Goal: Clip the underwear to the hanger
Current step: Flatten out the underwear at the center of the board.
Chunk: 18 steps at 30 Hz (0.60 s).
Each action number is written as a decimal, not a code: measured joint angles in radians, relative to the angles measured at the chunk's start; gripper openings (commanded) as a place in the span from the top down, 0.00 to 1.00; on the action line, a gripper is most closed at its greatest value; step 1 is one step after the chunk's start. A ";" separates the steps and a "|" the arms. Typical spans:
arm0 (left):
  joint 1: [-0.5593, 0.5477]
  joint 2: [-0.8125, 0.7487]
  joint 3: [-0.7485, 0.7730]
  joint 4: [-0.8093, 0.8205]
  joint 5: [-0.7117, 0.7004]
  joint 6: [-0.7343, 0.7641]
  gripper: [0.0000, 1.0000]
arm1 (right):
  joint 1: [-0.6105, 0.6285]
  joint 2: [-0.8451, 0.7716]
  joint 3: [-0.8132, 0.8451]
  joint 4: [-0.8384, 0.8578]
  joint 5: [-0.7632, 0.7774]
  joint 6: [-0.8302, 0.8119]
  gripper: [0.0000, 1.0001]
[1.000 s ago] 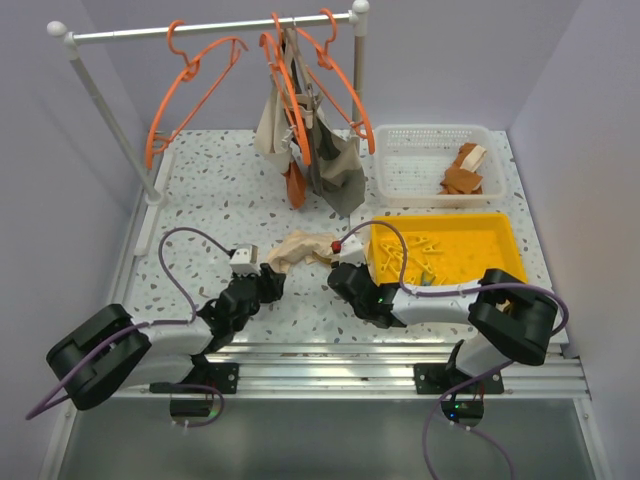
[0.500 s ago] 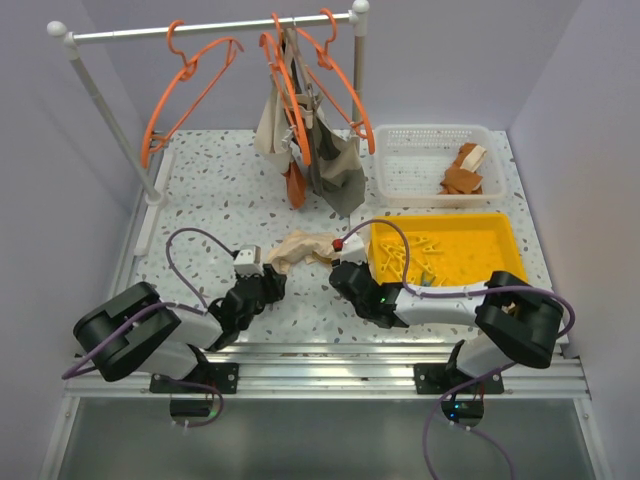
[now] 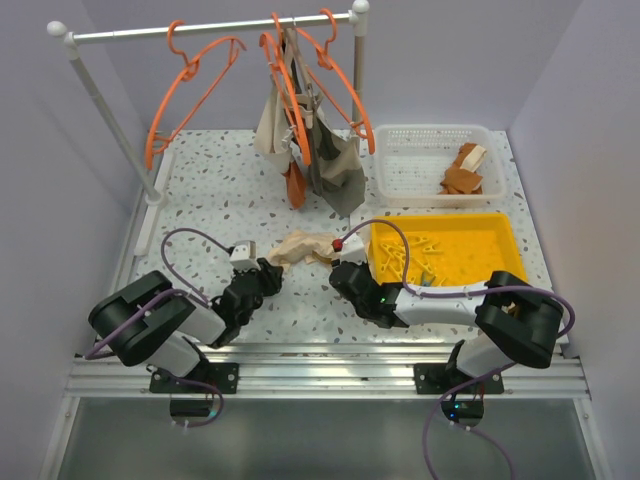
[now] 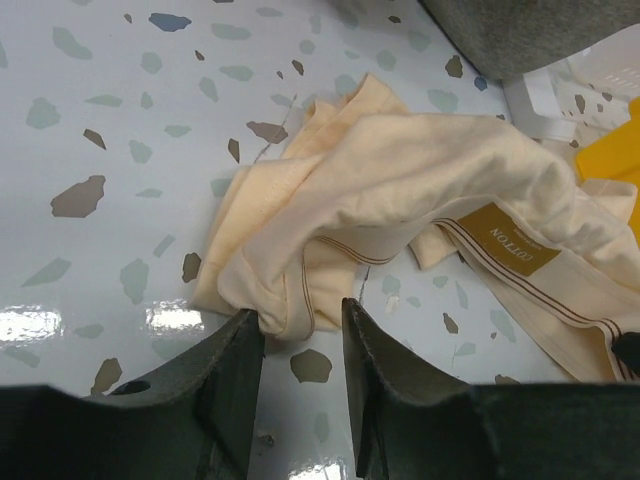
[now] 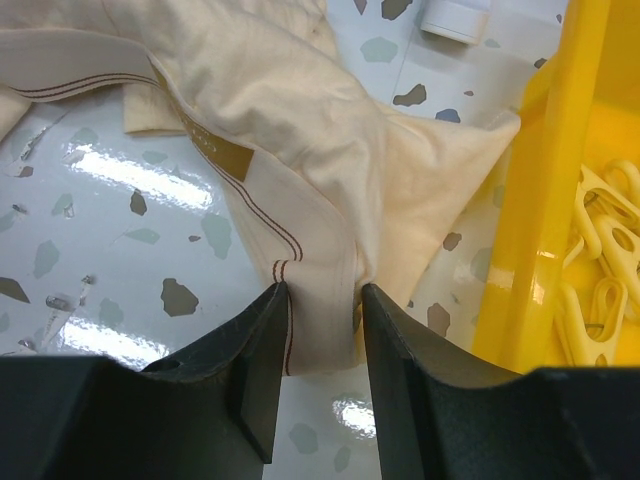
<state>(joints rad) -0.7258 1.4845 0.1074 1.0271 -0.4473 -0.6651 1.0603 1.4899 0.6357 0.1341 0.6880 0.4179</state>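
Observation:
The cream-beige underwear (image 3: 305, 245) lies crumpled on the speckled table between my two grippers. In the left wrist view the underwear (image 4: 400, 170) shows a tan label; my left gripper (image 4: 303, 315) is open, its left fingertip touching the near folded corner, which lies between the jaws. In the right wrist view my right gripper (image 5: 325, 300) is open, low on the table, with the striped waistband of the underwear (image 5: 300, 130) lying between its fingers. In the top view the left gripper (image 3: 268, 278) and right gripper (image 3: 340, 268) flank the cloth. Orange hangers hang on the rail; one hanger (image 3: 190, 95) is bare.
A yellow bin (image 3: 500, 235) of pale clips (image 5: 610, 270) stands right of the right gripper, close to its right finger. A white basket (image 3: 400, 165) holds rust-orange cloth. Dark and pale garments (image 3: 320, 150) hang on other orange hangers from the rail (image 3: 200, 28).
The left arm has drawn in and its gripper has shifted slightly toward the underwear's left corner. The right arm and the cloth have barely moved.

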 measured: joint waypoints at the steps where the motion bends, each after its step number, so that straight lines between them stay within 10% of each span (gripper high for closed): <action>1: 0.003 0.008 0.000 0.012 0.005 0.001 0.64 | 0.000 0.000 0.000 0.000 0.000 0.000 0.59; 12: 0.047 0.087 0.005 0.117 0.034 0.003 1.00 | 0.000 0.008 0.000 0.001 -0.006 0.002 0.58; 18: 0.052 0.069 -0.019 0.161 0.025 0.019 1.00 | 0.000 0.016 -0.003 -0.002 -0.007 0.005 0.55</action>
<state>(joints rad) -0.6739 1.5539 0.0879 1.1877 -0.4225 -0.6456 1.0603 1.5055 0.6327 0.1318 0.6811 0.4232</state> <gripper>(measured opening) 0.028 0.428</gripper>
